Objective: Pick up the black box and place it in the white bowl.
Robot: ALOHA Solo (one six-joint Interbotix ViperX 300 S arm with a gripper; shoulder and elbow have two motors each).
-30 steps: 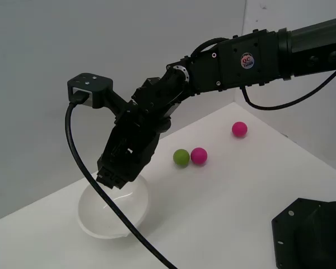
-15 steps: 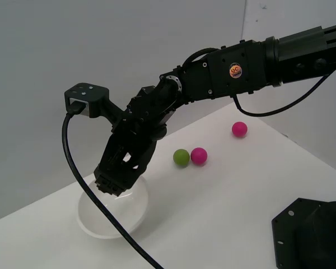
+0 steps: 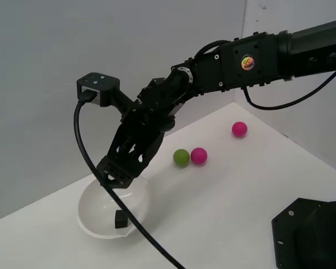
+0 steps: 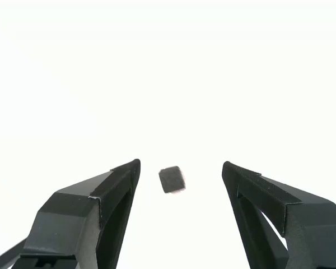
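- While the gripper (image 3: 116, 178) hangs just above the white bowl (image 3: 89, 207), its jaws are spread wide with nothing between them, as the wrist view shows.
- Inside the bowl, near the front rim in the exterior view, sits the black box (image 3: 120, 218); in the wrist view it appears small and slightly blurred (image 4: 171, 180) in the gap between the two fingers (image 4: 115, 193), touching neither.
- One risk, as I judge it: the box may not have settled, and could tumble or bounce toward the rim, since the blur hints at motion.
- Another risk: the thick black cable (image 3: 95, 174) loops down across the bowl in the exterior view, and when the arm pulls away it could drag over the rim and tip or shift the bowl.
- Well apart on the white table (image 3: 224, 207) lie a green ball (image 3: 181, 157) touching a pink ball (image 3: 199, 155), and another pink ball (image 3: 239, 129) farther off; a careless swing could knock them.
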